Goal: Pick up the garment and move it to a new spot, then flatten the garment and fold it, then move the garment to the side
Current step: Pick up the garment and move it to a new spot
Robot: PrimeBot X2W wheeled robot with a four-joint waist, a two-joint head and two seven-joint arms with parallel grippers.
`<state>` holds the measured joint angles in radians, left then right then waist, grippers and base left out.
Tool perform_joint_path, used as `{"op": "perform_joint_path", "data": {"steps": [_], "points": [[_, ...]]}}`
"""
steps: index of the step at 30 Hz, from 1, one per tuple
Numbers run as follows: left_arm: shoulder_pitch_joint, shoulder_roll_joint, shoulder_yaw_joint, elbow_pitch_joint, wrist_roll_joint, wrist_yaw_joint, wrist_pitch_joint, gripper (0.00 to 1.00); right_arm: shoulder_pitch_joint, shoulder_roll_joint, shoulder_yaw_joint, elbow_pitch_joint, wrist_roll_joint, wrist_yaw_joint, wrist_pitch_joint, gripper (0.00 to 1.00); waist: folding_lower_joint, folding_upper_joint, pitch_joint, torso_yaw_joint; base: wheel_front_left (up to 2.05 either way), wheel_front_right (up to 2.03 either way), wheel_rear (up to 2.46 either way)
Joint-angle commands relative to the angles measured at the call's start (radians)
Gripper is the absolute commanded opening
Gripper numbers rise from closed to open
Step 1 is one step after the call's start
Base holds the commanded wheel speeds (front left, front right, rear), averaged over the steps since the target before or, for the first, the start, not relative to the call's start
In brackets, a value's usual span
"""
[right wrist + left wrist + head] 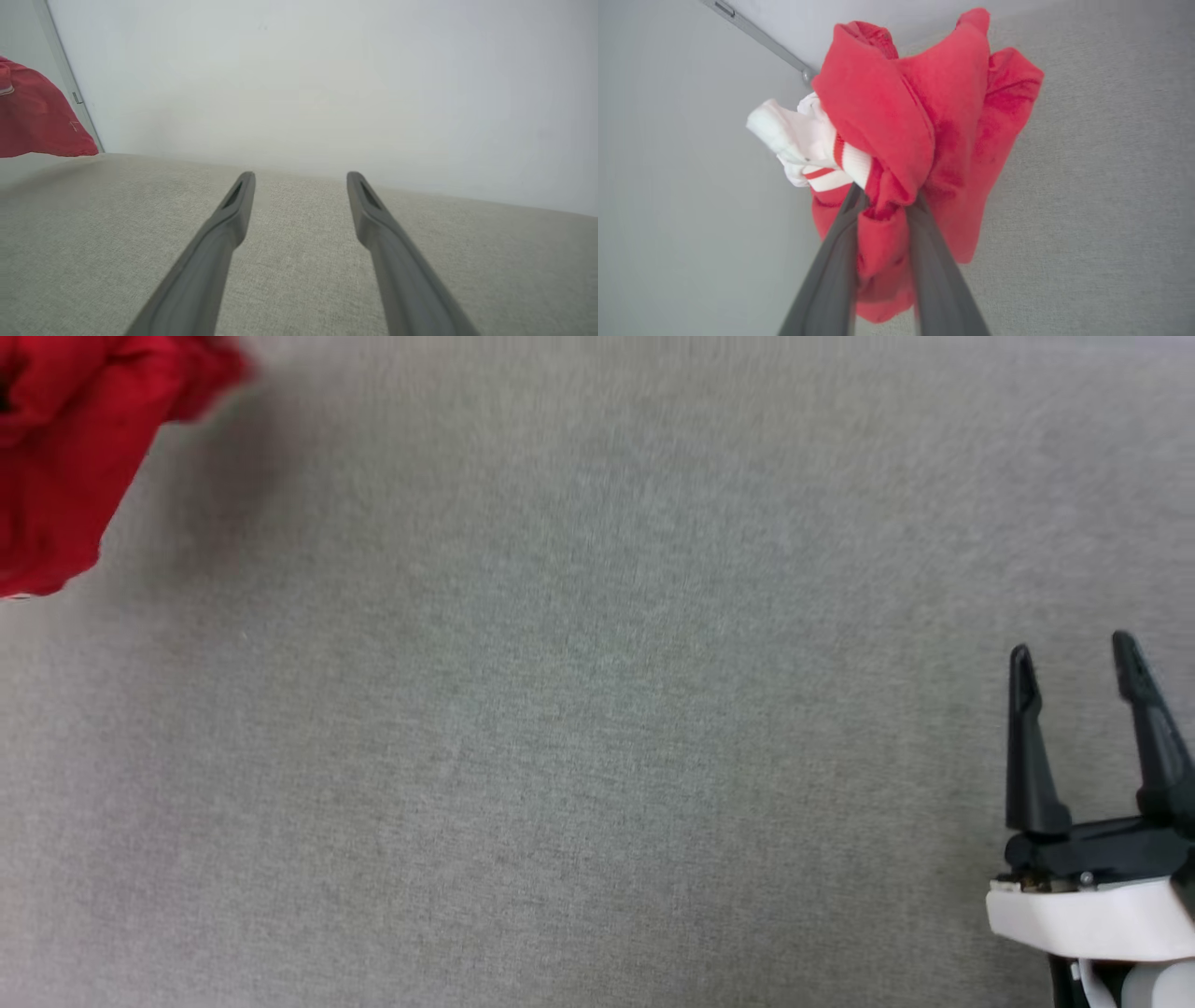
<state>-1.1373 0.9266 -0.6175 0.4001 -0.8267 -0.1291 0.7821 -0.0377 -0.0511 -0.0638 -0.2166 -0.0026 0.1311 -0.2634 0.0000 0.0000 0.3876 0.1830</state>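
Observation:
The garment (924, 135) is a bunched red shirt with a white, red-striped sleeve (803, 149) poking out. It hangs off the grey cloth surface, pinched by my left gripper (887, 200), whose two dark fingers are shut on a fold of it. In the head view a blurred part of the garment (75, 457) sits at the top left corner. The right wrist view catches the garment (37, 116) at its left edge. My right gripper (1074, 658) stands open at the lower right, well above the surface, with nothing between its fingers (233, 205).
A grey fabric surface (579, 728) spreads across the whole work area. A pale wall (327, 84) rises behind it, with a thin metal strip (756, 35) running along it near the garment.

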Motion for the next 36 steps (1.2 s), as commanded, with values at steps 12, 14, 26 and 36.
{"op": "perform_joint_path", "data": {"steps": [12, 14, 26, 36], "points": [[-0.156, -0.079, -0.194, -0.199, 0.005, 0.001, 0.065, 0.0, 0.048, 0.002, 0.016, 0.038, 0.055, -0.001, -0.002, 1.0, 0.0, 0.0, -0.16, -0.144, 0.0, 0.0, 0.0], [-0.171, -0.108, -0.231, -0.221, 0.002, 0.001, 0.069, 0.0, 0.053, 0.002, 0.022, 0.043, 0.062, -0.001, -0.002, 1.0, 0.0, 0.0, -0.168, -0.177, 0.0, 0.0, 0.0], [-0.189, -0.287, -0.42, -0.279, -0.039, 0.001, 0.014, 0.0, 0.052, 0.002, 0.036, 0.054, 0.082, -0.001, -0.002, 1.0, 0.0, 0.0, -0.146, -0.369, 0.0, 0.0, 0.0], [-0.105, -0.4, -0.631, -0.214, -0.08, 0.001, -0.02, 0.0, 0.019, 0.002, 0.049, 0.06, 0.115, -0.001, -0.002, 1.0, 0.0, 0.0, -0.052, -0.428, 0.0, 0.0, 0.0]]}}
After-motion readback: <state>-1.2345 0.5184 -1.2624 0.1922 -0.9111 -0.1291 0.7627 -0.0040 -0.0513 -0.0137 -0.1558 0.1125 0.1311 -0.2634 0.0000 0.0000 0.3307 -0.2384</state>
